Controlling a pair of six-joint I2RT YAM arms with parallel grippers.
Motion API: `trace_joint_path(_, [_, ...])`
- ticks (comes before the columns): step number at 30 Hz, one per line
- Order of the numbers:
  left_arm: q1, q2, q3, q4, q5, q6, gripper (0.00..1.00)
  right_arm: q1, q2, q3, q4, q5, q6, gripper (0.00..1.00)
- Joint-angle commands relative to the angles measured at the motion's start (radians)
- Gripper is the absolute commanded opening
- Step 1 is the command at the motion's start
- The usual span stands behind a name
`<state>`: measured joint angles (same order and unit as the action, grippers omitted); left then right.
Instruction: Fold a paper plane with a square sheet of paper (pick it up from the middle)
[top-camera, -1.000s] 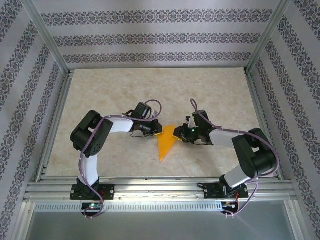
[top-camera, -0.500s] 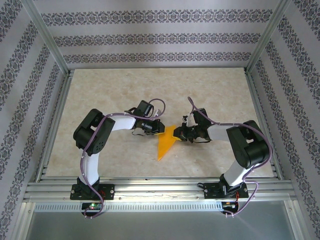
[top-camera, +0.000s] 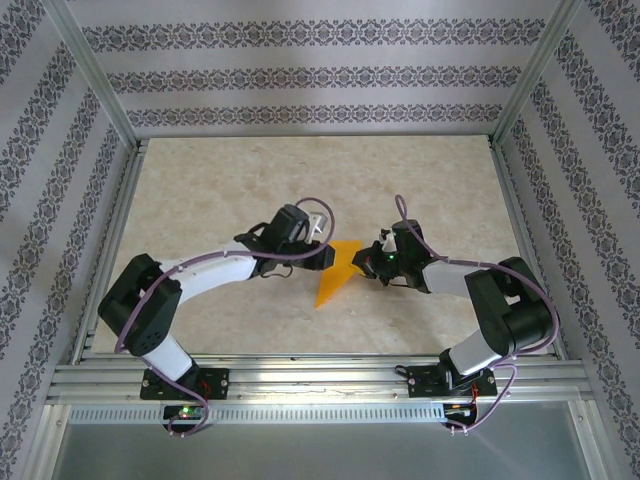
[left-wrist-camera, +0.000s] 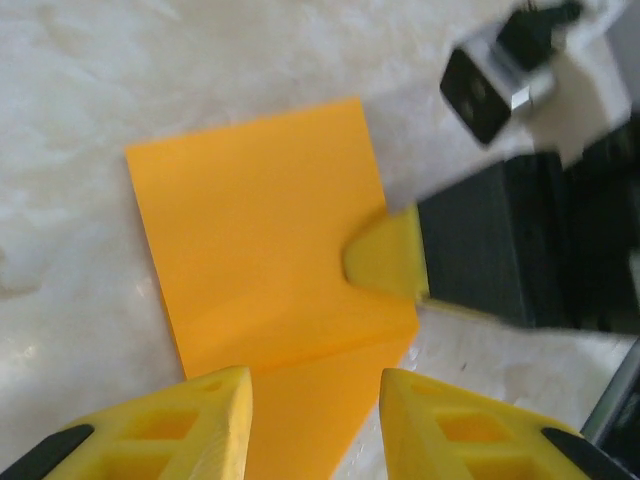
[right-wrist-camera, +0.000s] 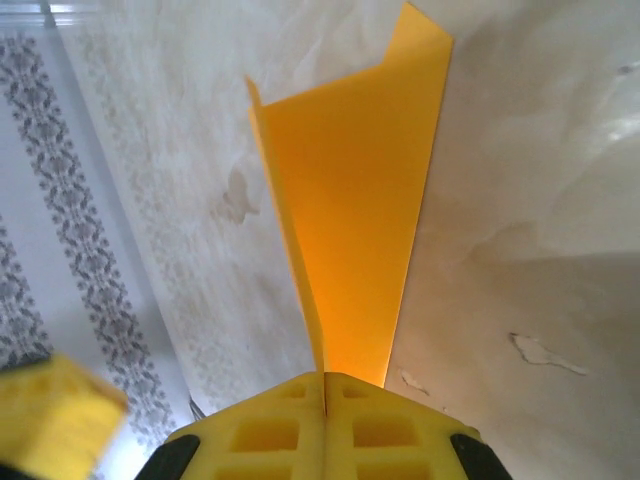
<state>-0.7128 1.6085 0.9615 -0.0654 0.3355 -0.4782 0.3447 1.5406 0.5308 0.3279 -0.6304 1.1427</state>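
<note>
The right gripper is clamped on the thin orange-yellow folded paper sheet at the centre of the pale marbled desk. The left gripper stands parted, empty. We judge the fold could spring open, unsupported.

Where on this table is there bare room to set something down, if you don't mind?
The far half of the table, up to the back wall, is bare; so is the strip between the near rail and the orange paper. The centre is crowded: the left gripper and the right gripper meet at the paper.
</note>
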Motion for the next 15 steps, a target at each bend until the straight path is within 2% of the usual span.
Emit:
trace_joint_path(1, [-0.090, -0.008, -0.038, -0.057, -0.146, 0.126, 0.38, 0.018, -0.010, -0.007, 0.069, 0.063, 0.094, 0.00])
trace_joint_path(5, [-0.200, 0.039, -0.005, -0.106, -0.286, 0.202, 0.40, 0.032, -0.010, -0.009, 0.088, 0.076, 0.115, 0.00])
trace_joint_path(7, [-0.229, 0.077, 0.018, -0.132, -0.336, 0.212, 0.43, 0.037, -0.006, -0.008, 0.103, 0.068, 0.124, 0.00])
trace_joint_path(10, [-0.253, 0.118, 0.048, -0.138, -0.392, 0.217, 0.47, 0.041, -0.001, -0.006, 0.109, 0.060, 0.131, 0.00])
trace_joint_path(15, [-0.270, 0.171, 0.084, -0.160, -0.467, 0.227, 0.48, 0.040, 0.003, -0.006, 0.115, 0.058, 0.134, 0.00])
